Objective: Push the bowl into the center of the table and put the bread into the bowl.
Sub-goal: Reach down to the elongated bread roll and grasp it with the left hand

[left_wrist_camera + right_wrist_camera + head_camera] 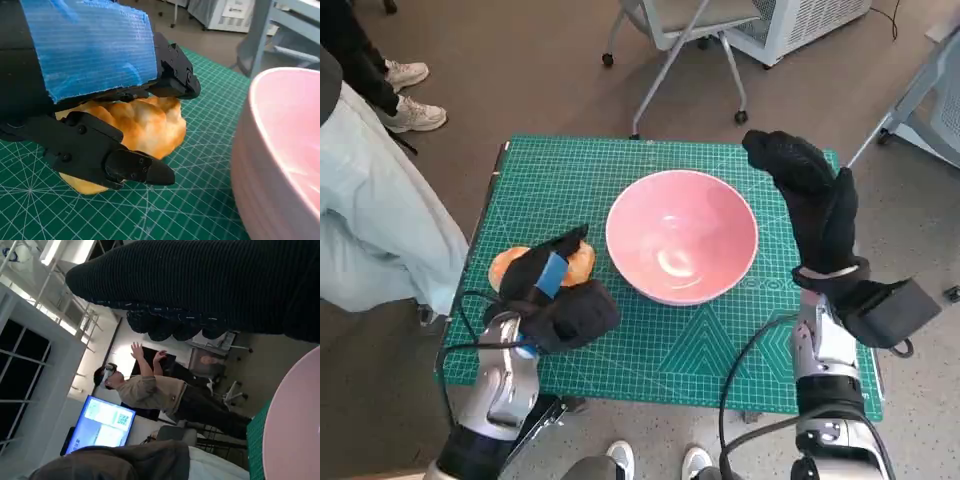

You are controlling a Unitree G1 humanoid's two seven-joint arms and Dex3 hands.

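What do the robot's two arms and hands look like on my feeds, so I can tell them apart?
The left hand is black hard plastic with a patch of ribbed blue tape over its back. The right hand wears a black knitted glove with a loose black cuff flap at the wrist. Both forearms are pale silver-grey, and thin black cables loop beside each of them.

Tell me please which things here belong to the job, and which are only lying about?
Job: pink bowl; bread, held by the left hand; right hand, beside the bowl.
Lying about: green cutting mat; office chair; monitor.
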